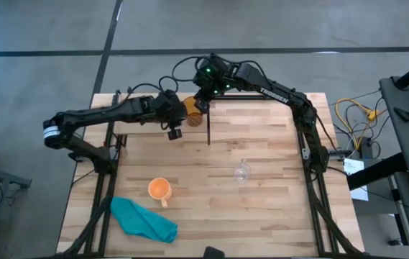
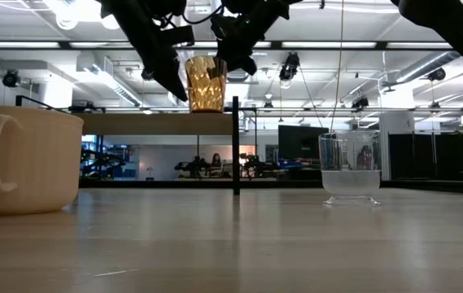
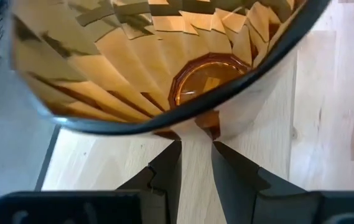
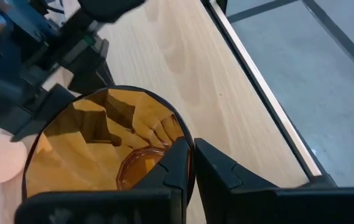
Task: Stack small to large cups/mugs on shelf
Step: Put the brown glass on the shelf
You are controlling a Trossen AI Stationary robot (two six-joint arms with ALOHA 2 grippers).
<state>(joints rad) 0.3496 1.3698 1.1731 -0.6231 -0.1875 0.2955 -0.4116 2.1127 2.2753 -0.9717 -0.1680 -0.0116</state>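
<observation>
The amber tumbler is upright near the table's far edge, its base level with the top of the pale shelf board; whether it stands on the board I cannot tell. My right gripper is shut on its rim. My left gripper has a narrow gap between its fingers and sits at the tumbler's outer wall, on the table's left side. The orange mug and the small clear glass cup stand on the tabletop nearer the front. My right gripper pinches the tumbler's rim, one finger inside the cup and the other outside. It comes from above, slanting in from the table's right. The tumbler stays upright below it. My left gripper: whether its fingertips touch the tumbler's wall I cannot tell.
A black upright rod stands just right of the tumbler at the shelf's end. A teal cloth lies at the near left corner. Bare wood lies between the mug and the glass cup. Black frame rods run along both table sides.
</observation>
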